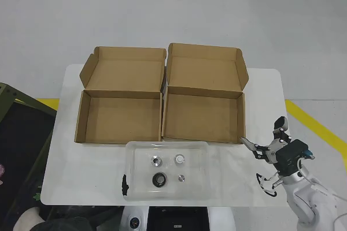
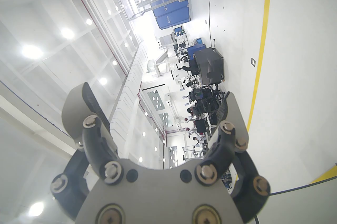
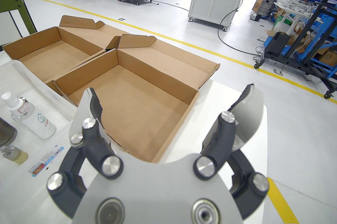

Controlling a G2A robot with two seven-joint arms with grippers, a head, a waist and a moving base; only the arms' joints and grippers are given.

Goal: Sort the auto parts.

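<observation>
left box [image 1: 122, 120] / right box [image 1: 202, 118] touching, tops open | bin [image 1: 168, 143] close before, top open | table [image 1: 261, 98] flanks free

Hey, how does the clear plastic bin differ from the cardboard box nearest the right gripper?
The clear plastic bin is see-through and holds four small items; the cardboard box is brown and empty. The bin shows no lid; the box has its lid flap open behind. Both sit open-topped on the white table.
</observation>
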